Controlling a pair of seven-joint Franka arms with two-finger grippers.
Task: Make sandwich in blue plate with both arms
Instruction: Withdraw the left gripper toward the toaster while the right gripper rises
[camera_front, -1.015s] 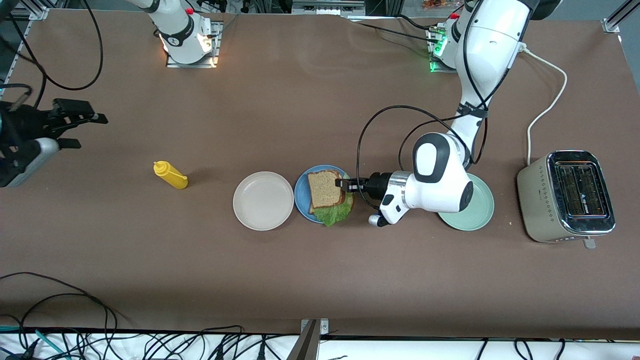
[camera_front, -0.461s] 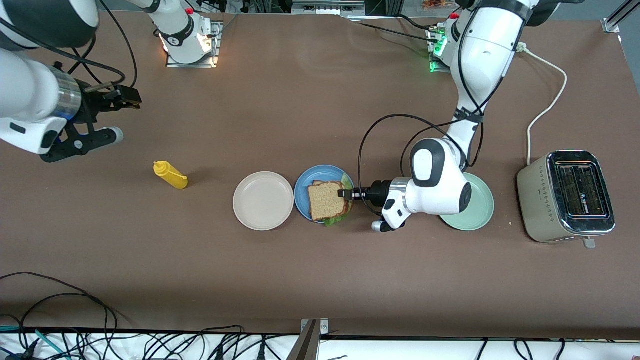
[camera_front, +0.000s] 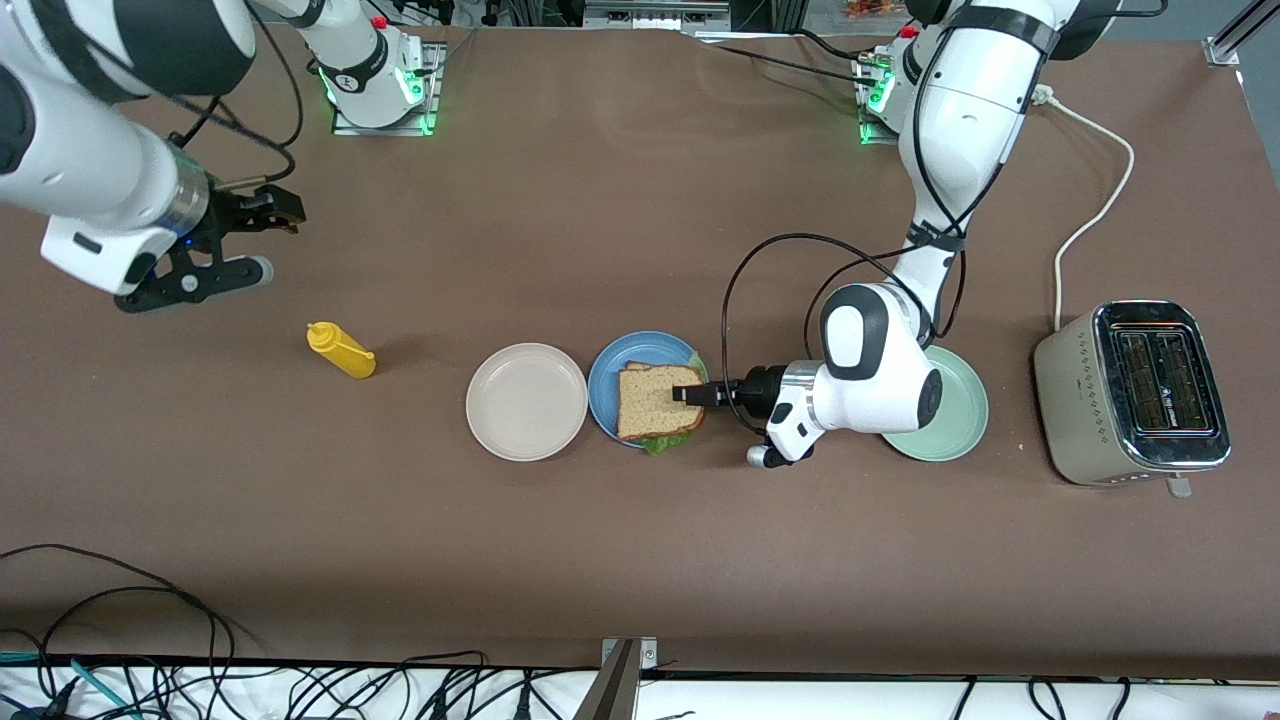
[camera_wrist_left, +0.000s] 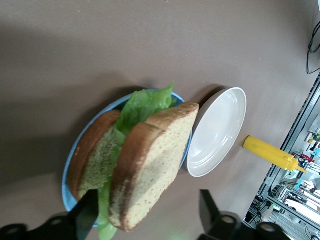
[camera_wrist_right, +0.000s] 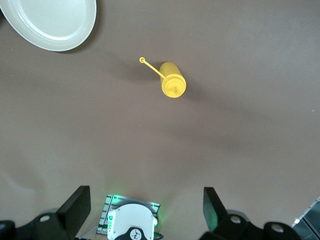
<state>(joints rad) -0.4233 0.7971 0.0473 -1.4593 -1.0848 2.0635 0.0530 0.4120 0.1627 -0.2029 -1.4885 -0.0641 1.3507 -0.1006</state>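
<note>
A: Resting on the blue plate (camera_front: 607, 388), the sandwich (camera_front: 655, 402) is seen fully stacked, lettuce between slices, at the cream plate's (camera_front: 526, 401) three o'clock.

B: Why is the left claw (camera_front: 690, 394) spread beside it?

A: Release is judged complete; nothing is pinched. The right claw (camera_front: 268, 208) is kept spread, empty, waiting over the desk (camera_front: 600, 560) at the mustard bottle's (camera_front: 340, 350) eleven o'clock.
</note>
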